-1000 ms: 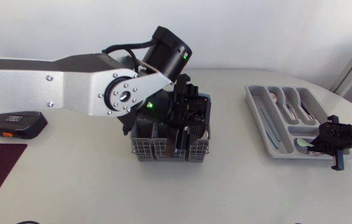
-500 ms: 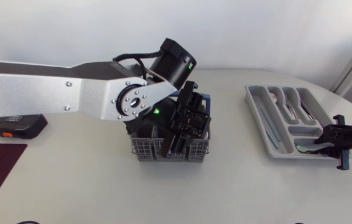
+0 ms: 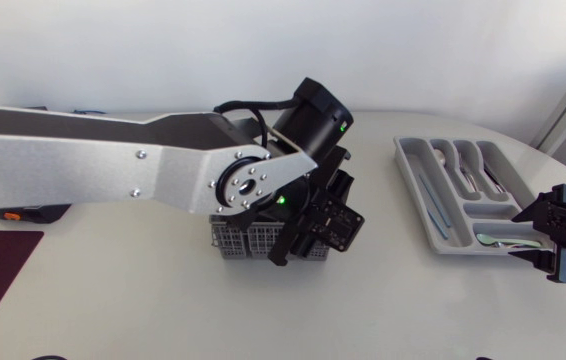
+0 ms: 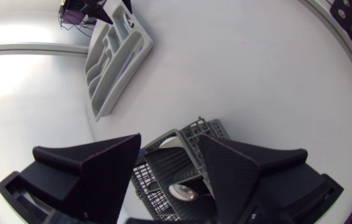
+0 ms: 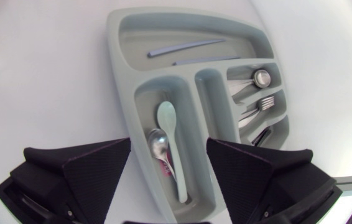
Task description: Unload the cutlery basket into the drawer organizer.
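The left gripper [image 4: 170, 148], jaws spread and empty, is positioned over the cutlery basket [image 3: 248, 241], the drawer organizer [image 3: 431, 214] lies well apart from that basket, and the right gripper [image 5: 168, 149], jaws likewise spread and empty, sits even farther from it, above 2 spoons [image 5: 166, 119]

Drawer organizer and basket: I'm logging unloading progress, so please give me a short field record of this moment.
left pincer: open, holding nothing, above the cutlery basket
basket contents: a spoon bowl visible inside
right pincer: open, holding nothing, above the drawer organizer
organizer slot under it: pale green spoon and metal spoon side by side
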